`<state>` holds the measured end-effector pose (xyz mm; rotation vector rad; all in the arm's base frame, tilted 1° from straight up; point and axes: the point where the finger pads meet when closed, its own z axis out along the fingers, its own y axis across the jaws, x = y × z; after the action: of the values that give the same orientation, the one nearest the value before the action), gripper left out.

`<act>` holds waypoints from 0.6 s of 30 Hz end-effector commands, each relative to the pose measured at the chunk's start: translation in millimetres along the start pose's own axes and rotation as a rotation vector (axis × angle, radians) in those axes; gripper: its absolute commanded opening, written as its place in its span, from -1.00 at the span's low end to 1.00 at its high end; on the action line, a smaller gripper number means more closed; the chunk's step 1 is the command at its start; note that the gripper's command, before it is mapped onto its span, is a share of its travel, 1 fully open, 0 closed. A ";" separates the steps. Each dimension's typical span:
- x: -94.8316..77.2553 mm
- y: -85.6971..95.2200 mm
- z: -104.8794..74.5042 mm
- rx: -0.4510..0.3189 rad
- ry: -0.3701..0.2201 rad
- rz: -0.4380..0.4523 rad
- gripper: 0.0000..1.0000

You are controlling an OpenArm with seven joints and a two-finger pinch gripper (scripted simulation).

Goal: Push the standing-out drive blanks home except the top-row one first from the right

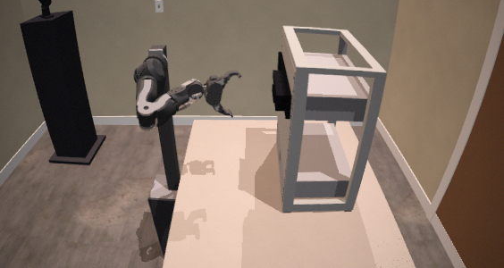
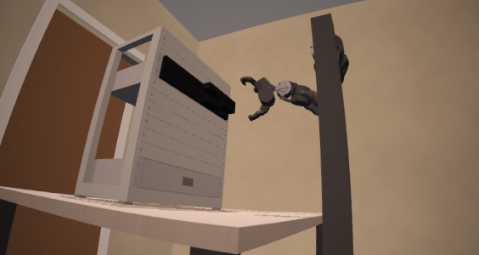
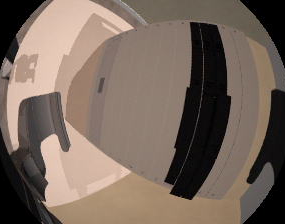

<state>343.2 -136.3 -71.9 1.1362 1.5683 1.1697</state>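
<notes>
One hand (image 1: 225, 94), spread wide and holding nothing, faces the black storage chassis (image 2: 193, 87) high in the rack (image 1: 298, 118); which blanks protrude is hard to tell.

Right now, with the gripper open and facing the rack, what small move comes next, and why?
Probably ease the open gripper straight toward the black chassis front: a gap of air separates them, and the protruding blanks have not been touched.
</notes>
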 end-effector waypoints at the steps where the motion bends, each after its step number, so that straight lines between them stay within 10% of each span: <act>1: -7.3 8.3 -1.4 -0.042 -0.032 0.025 1.00; 18: -49.5 32.5 -14.3 -0.180 -0.201 0.125 1.00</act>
<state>346.4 -180.3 -36.4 1.2117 1.2507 1.2064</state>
